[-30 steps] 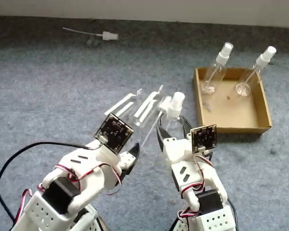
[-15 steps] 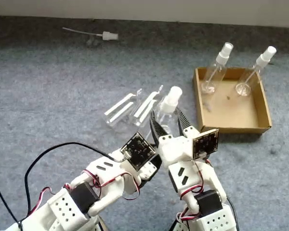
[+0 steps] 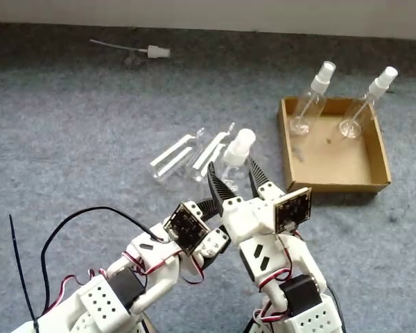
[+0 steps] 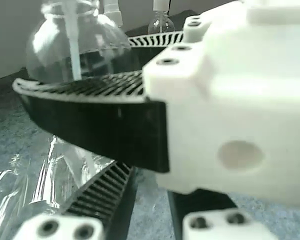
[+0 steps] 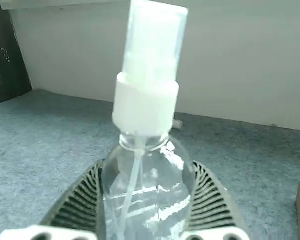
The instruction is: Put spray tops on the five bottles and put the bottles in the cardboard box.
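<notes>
- Right gripper (image 3: 231, 168) clamps ribbed black fingers (image 5: 75, 205) round an upright clear plastic bottle (image 5: 145, 185), white spray top (image 5: 149, 75) fitted;
- shallow cardboard box (image 3: 333, 182) at its 3 o'clock;
- left gripper (image 3: 206, 207) at 7 o'clock; grip cannot be told.

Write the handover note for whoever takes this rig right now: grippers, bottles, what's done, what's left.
Right gripper: shut on the held bottle, upright, spray top on, not yet over the cardboard box.
Left gripper: close beside the right gripper.
Done: two topped bottles stand in the box against its far wall.
Left: box the held bottle. Two bare bottles lie on the carpet next to it and need tops. One loose spray top lies at the far edge.
</notes>
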You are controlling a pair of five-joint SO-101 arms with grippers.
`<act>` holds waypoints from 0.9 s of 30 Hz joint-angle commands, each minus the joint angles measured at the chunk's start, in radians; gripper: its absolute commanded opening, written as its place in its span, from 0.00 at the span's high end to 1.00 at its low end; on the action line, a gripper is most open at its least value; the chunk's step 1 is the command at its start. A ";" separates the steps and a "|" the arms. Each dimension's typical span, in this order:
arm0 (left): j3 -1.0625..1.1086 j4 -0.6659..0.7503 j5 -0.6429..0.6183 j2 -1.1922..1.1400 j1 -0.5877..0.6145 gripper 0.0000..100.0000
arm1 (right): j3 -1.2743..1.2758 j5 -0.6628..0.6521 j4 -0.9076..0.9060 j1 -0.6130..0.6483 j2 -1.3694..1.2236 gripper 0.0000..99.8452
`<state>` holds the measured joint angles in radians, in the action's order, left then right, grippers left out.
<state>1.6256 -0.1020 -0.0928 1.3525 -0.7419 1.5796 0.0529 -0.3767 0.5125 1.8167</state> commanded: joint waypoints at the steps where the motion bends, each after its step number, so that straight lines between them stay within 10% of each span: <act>1: -0.008 0.051 -0.009 0.008 0.102 0.99 | -0.101 0.012 -0.062 0.028 0.012 0.98; 11: -0.005 0.046 -0.009 0.008 0.176 0.99 | -0.101 0.005 -0.091 0.048 0.012 0.98; 27: 0.077 0.044 -0.002 0.010 0.262 0.99 | -0.101 -0.115 -0.090 -0.417 -0.025 0.98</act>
<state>1.6778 -0.0775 -0.0913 1.3541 -0.5531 1.5397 -0.0376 -0.4687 0.1611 1.8167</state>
